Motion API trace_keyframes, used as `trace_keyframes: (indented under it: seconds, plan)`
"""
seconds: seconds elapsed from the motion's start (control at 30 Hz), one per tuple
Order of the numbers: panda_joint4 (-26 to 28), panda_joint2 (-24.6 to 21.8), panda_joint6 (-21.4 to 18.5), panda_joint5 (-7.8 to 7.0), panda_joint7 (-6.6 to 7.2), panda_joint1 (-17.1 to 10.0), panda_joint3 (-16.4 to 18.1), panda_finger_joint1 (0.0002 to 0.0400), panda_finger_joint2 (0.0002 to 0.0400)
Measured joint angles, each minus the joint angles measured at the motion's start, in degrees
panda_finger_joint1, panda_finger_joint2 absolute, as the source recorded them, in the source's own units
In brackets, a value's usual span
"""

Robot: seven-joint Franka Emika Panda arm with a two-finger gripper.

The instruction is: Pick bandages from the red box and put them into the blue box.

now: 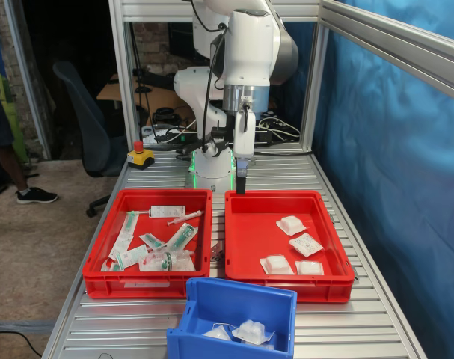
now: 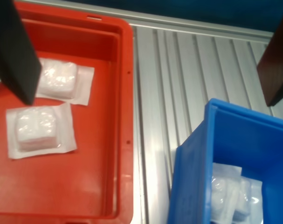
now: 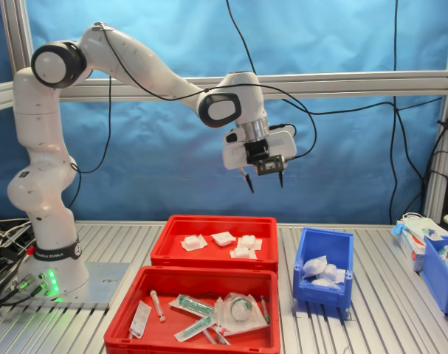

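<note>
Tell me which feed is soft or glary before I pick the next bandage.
Wrist view: the hand's fingers are dark, blurred blocks, and the bandages look washed-out white. First exterior view: sharp, but the doorway behind is dim. Second exterior view: evenly lit and clear.

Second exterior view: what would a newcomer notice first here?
The white arm arches over the table, its open gripper hanging high and empty above the red box holding four bandages. At the second exterior view's right sits the blue box with packets inside; nearer the camera, another red crate holds syringes.
</note>
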Motion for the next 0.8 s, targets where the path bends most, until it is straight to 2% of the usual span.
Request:
trace_keyframes:
  seconds: [0.17,0.8]
  plan:
    - [-3.6,-2.4,0.0,-1.26,0.00,-1.9,1.5,0.0400,0.0400]
    - [-7.2,-2.8,-1.0,-1.84,0.00,-2.9,2.3,0.0400,0.0400]
